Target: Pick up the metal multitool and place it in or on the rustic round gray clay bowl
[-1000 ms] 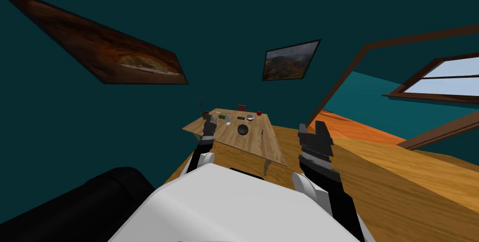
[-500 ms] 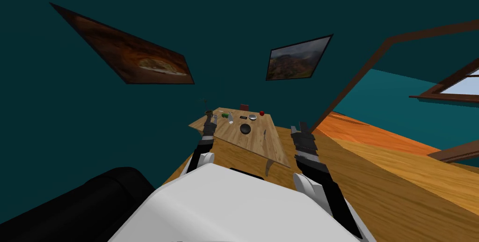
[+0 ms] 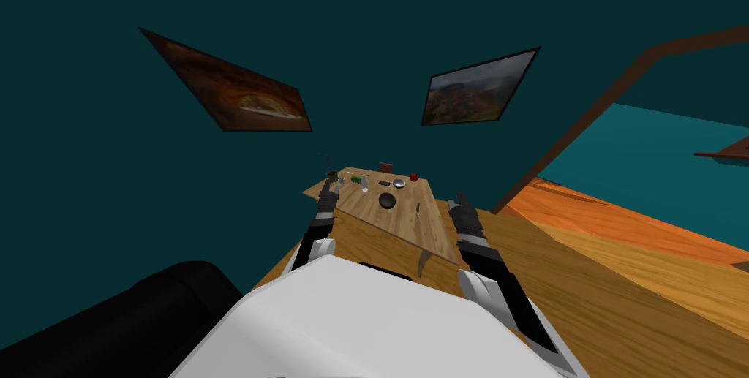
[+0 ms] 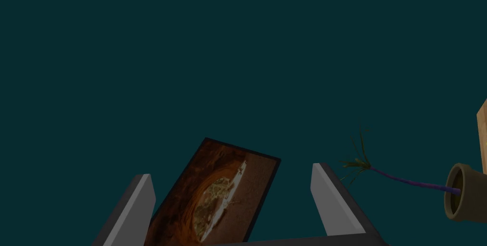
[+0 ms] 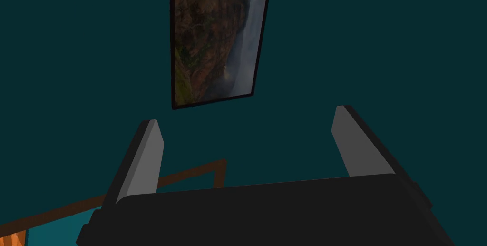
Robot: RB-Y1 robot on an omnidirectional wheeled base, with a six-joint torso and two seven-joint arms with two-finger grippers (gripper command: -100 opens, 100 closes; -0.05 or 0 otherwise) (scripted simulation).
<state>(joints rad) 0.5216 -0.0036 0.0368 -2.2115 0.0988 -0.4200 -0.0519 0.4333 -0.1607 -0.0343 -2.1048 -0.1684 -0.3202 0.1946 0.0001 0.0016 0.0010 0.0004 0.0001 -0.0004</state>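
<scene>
Faintly, multitool [image 3: 418, 210] a tiny sliver — near dark bowl [image 3: 386, 201], on table [image 3: 399, 229].

At frame centre, bare wood of the table [image 3: 395, 226] is left between the dark bowl [image 3: 385, 201] and the multitool [image 3: 418, 210]; just above the bowl, a shiny dish [image 3: 399, 183] and a bottle [image 3: 364, 185] are placed.

Room layout, head view: a dark teal wall [image 3: 366, 15] carries two framed paintings, a brown-orange painting [image 3: 241, 99] at left and a misty mountain landscape [image 3: 472, 92] at right. Below and between them a light wooden table [image 3: 399, 227] stands near the wall on an orange-brown plank floor [image 3: 622, 286]. A brown wooden frame [image 3: 578, 126] edges an opening at right, with a brighter teal wall [image 3: 658, 147] beyond it. A black part of the robot occupies the lower left corner
</scene>
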